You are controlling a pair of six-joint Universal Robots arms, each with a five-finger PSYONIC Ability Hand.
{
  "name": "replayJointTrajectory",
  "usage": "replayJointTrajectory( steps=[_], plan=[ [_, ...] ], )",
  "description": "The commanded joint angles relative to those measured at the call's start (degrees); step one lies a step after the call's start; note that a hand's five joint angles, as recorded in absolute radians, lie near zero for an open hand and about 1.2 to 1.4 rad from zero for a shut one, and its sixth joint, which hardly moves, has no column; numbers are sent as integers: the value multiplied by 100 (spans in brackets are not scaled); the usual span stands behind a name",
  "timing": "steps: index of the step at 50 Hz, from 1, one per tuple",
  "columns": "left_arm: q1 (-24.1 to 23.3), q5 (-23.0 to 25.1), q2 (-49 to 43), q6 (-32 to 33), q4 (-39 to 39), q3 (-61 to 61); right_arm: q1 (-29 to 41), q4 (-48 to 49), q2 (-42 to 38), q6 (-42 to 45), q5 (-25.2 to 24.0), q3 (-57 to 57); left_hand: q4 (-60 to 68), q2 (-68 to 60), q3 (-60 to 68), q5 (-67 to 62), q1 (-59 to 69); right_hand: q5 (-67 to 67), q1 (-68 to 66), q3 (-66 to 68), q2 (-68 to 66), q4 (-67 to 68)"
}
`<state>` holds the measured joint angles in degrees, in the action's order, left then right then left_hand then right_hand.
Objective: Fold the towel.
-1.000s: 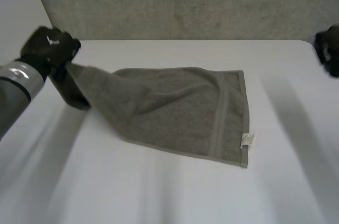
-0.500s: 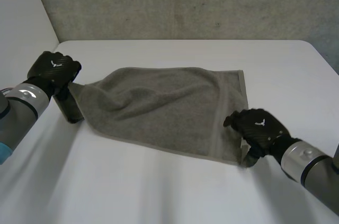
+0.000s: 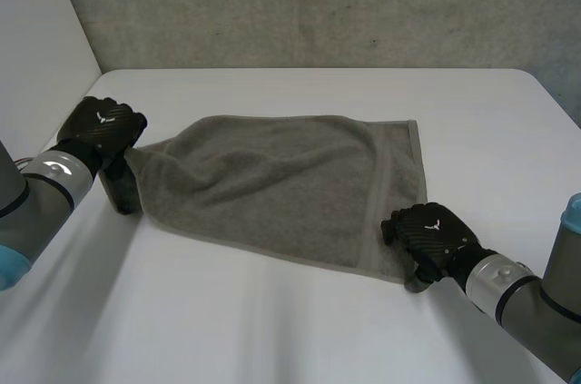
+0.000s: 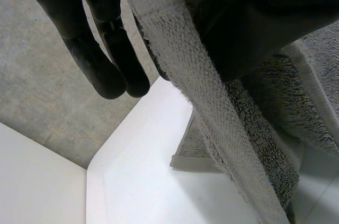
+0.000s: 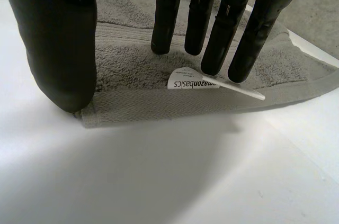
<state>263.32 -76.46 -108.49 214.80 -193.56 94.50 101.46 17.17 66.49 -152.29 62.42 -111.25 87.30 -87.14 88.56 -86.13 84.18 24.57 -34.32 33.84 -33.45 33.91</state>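
Left robot hand [image 3: 102, 127] pinches the left corner of the grey towel [image 3: 281, 184], raised off the bench [image 3: 272, 329]; right robot hand [image 3: 427, 234], fingers straight, presses the near right corner by the label [image 5: 193, 81].

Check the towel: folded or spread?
Spread, not folded: the towel lies open on the table, left hand pinching one raised corner, right hand touching the near corner.
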Motion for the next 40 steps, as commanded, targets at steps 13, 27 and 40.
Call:
replayJointTrajectory(
  steps=[13,27,40],
  plan=[
    [-9,0,-41,-9,-15,15,120,199,-84,94,24,279,-730,714,-856,1613,-418,1066,-1092,1139,-1178,1132],
    [-9,0,-41,-9,-15,15,313,156,-382,103,252,587,-730,714,-856,1613,-418,850,-876,923,-962,916],
    [-9,-9,-32,-9,-15,24,199,-495,531,85,139,254,-730,714,-856,1613,-418,-1154,1128,-1081,1042,-1088]
  ],
)
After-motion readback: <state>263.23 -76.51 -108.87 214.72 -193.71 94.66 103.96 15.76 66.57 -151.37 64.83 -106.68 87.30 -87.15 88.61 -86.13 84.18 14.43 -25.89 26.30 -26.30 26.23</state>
